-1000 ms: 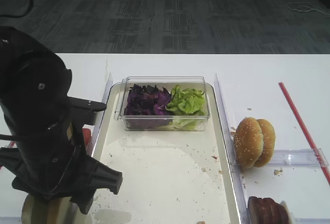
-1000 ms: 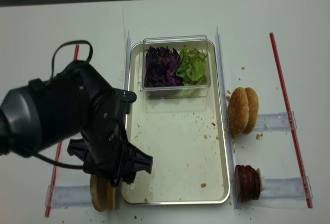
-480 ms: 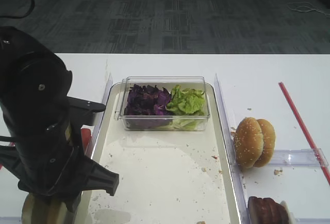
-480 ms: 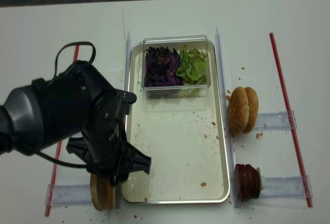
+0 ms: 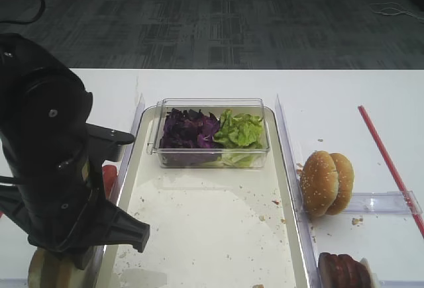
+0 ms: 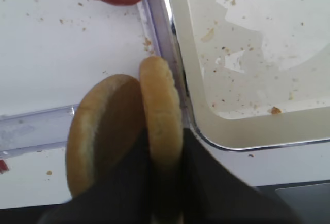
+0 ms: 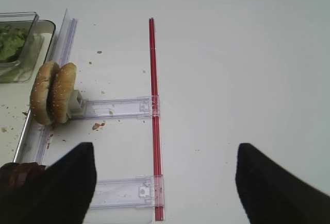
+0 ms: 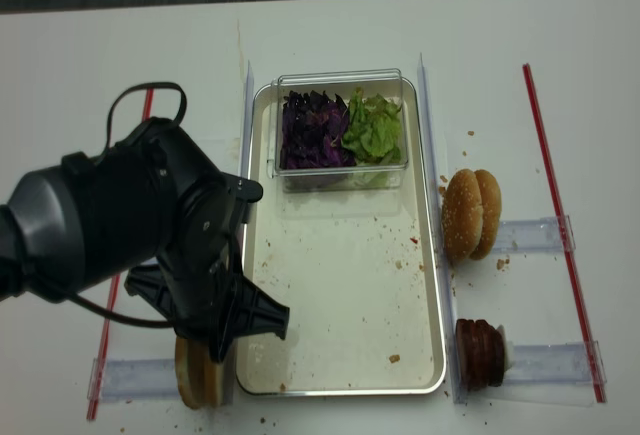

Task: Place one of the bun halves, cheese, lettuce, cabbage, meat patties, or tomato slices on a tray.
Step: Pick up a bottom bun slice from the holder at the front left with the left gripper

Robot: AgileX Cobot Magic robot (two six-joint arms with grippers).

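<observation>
Two bun halves upright, tray beside (crumbed)

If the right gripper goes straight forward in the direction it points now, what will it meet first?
Judging from the right wrist view, the right gripper hangs open above the bare white table. Straight ahead lies the red strip; it would probably meet that or the tabletop first, though depth is unclear.

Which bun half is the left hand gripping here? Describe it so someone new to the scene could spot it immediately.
Start at the long cream-white tray and go to its near-left corner, where two plain tan bun halves stand on edge just outside the rim. The left hand is closed on the seedless half nearer the tray. Its neighbour sits farther from the tray, its broad face in view.
</observation>
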